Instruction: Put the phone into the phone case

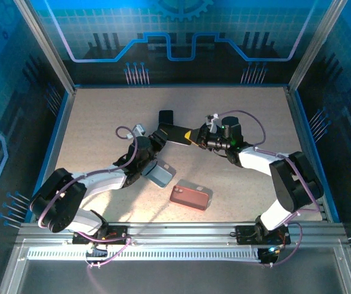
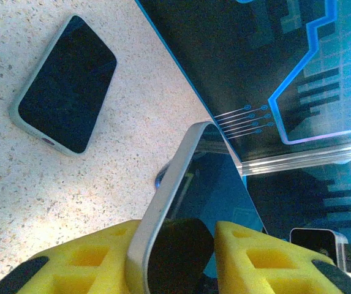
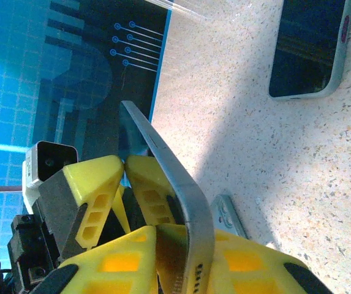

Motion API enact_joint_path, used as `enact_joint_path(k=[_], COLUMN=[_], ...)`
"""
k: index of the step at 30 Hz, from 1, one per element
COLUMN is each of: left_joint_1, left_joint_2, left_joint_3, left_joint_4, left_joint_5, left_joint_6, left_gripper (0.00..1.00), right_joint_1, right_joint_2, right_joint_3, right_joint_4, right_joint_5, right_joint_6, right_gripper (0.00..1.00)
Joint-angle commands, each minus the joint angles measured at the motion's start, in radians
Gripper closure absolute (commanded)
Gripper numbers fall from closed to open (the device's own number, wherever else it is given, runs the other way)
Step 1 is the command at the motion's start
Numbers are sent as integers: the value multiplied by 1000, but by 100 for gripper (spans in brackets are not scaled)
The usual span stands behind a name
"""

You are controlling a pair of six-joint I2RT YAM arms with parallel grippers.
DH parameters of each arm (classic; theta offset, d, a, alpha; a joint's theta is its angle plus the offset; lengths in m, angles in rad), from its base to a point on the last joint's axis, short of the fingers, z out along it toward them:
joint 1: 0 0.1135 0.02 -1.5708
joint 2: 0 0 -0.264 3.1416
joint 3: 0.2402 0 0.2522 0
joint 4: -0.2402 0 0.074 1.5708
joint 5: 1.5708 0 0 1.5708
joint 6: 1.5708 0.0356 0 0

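The phone [image 1: 176,133], a dark slab with a grey metal edge, hangs above the middle of the table between both arms. My right gripper [image 1: 195,136] is shut on its right end; in the right wrist view the yellow fingers [image 3: 249,257] clamp its rounded corner [image 3: 203,220]. My left gripper [image 1: 161,136] is at the other end, open. There the phone's edge [image 2: 178,165] leans on one finger [image 2: 95,257], with a gap to the other. Another phone, dark with a pale rim [image 2: 17,113], lies flat behind.
A grey-blue case-like piece [image 1: 160,173] lies on the table under the left arm, and a red one [image 1: 190,195] sits nearer the front. Blue walls [image 1: 181,37] enclose the table, and a metal rail [image 1: 175,229] runs along the near edge.
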Motion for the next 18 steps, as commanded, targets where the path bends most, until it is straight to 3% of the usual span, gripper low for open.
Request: enact_joint_path(k=[1,18], left_joint_1=[-12,-7], left_joint_2=[-38,-132], left_joint_3=[22,13], left_joint_4=[0,-142], left_joint_5=[27,-6], left_joint_6=[53,124], left_gripper=[64,57], right_joint_1=[17,17], right_joint_2=[-40,-83], right_joint_3=[18,45], right_joint_4=[-12,-115], right_joint_5=[0,5], right_joint_6=[-31,-61], right_gripper=[100,100])
